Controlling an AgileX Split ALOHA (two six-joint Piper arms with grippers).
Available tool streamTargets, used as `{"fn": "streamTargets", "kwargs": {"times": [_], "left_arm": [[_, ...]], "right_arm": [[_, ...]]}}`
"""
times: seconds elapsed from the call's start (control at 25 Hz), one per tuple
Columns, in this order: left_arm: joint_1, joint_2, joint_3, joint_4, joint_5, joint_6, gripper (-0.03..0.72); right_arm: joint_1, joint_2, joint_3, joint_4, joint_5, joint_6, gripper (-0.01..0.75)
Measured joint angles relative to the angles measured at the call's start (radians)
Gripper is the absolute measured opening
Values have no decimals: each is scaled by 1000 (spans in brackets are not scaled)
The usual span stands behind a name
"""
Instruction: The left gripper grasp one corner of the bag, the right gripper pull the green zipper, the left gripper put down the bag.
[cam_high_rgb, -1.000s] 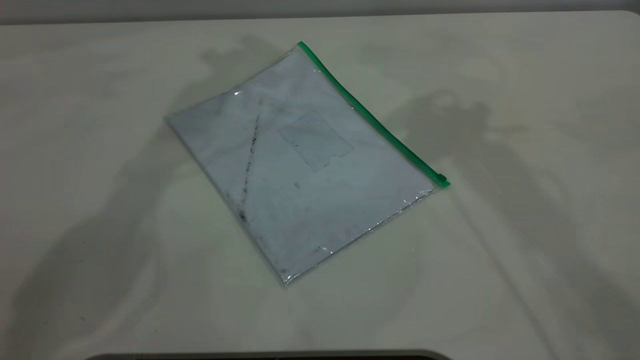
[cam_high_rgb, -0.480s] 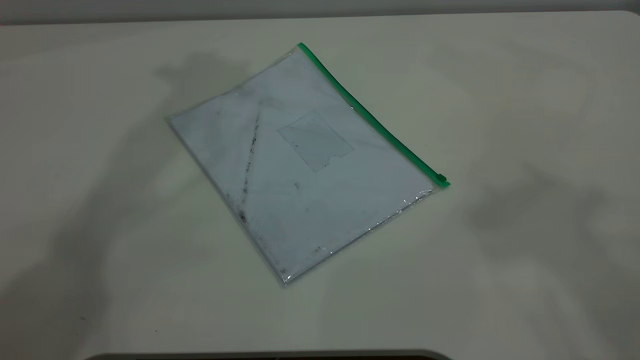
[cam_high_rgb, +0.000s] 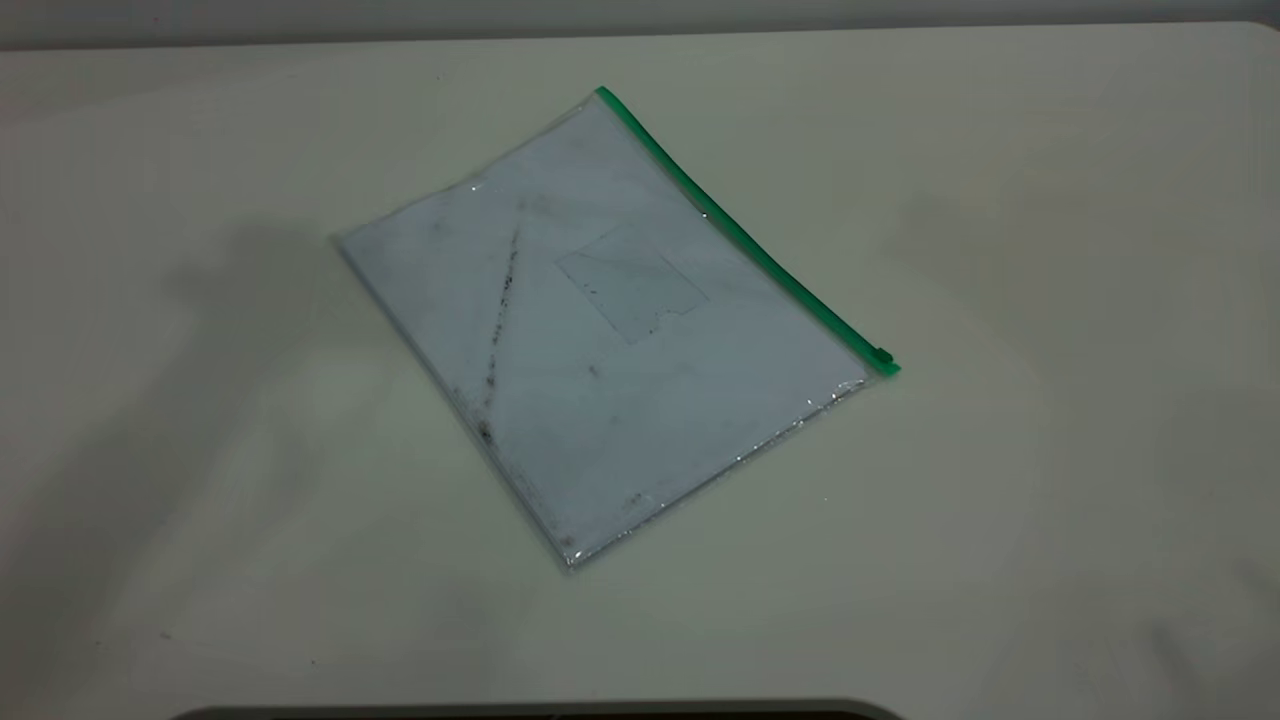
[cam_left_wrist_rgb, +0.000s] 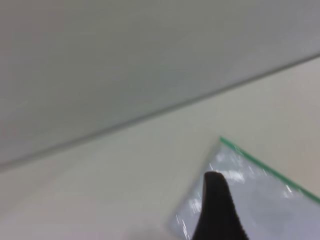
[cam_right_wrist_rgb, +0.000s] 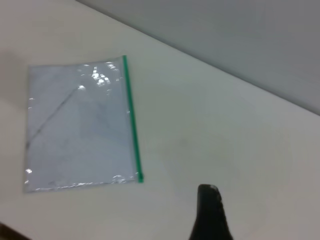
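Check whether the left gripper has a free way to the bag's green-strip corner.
Probably yes: the bag lies flat on the table, nothing covers its far corner, and the left gripper is open, high above the table.

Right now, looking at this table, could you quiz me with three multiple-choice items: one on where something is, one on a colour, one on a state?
1. Where is the slider tab on the green zipper?
A. at the end nearer the camera
B. at the far end
C. midway

2. What colour is the strip along the bag?
A. red
B. green
C. blue

3. How is the bag placed?
A. lifted by one corner
B. lying flat on the table
C. folded in half

Answers: 1 A, the tab sits at the strip's near end in the exterior view. 2 B, the edge is bright green. 3 B, nothing touches it and no end effector is seen over it there.
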Motion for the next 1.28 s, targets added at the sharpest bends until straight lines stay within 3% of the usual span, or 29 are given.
{"fn": "streamTargets", "kwargs": {"times": [0.32,0.72,0.88,1.28], "left_arm": [[0,-376,502,0,0,-40,574],[0,-777,1007,0,0,-45,574],[0,-928,1159,0,0,-45,573],[0,-1259,1432,0,0,-44,573]], "right_arm": [[0,-272,293,108,-28,-64,580],[0,-521,485,135,7,-79,580],[0,-617,510,80,75,-79,578],[0,-758,635,46,83,-25,578]]}}
